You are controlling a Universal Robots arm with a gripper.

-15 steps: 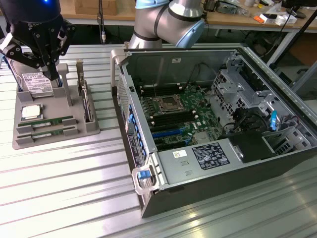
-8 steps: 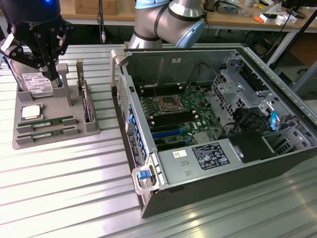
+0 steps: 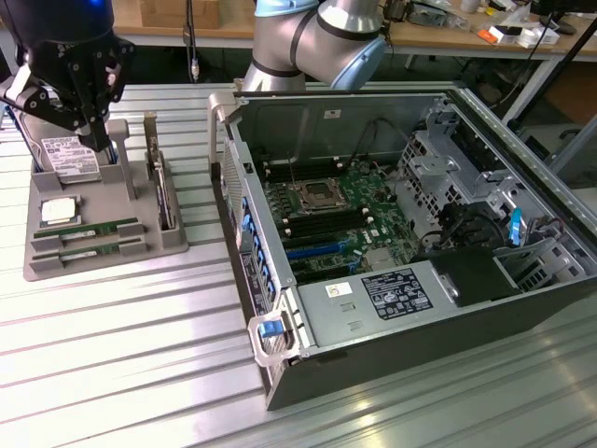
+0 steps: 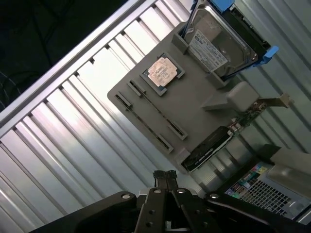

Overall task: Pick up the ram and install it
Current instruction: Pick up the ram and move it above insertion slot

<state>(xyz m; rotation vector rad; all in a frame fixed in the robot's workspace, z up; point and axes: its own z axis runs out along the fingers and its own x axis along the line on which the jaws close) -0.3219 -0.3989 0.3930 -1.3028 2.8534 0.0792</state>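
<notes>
Ram [image 3: 91, 229] lies on its long edge in a narrow slot along the near side of the grey holder tray [image 3: 104, 261], which sits on the slatted metal bench [image 3: 121, 355] towards the exterior view's left. Standing it that way leaves the green top edge free, so it can be pinched from straight above. A like slot runs just beside it, but I cannot tell whether that one holds a second stick. The tray also keeps the silver CPU chip [image 3: 58, 211] flat in its recess, the hard drive [image 3: 67, 154] upright at the far end and an expansion card [image 3: 164, 198] on edge, each in its own place and apart from the others. The fingers [image 3: 94, 138] hang high above the near part of the tray, roughly over the ram. In the wrist view the fingers [image 4: 160, 177] are pressed together with nothing showing between them, so nothing seems to be carried. The open computer case [image 3: 392, 359] lies on its side on the exterior view's right with its motherboard [image 3: 326, 201] facing up, which I judge leaves the long memory sockets [image 3: 322, 229] open to a push from above.
</notes>
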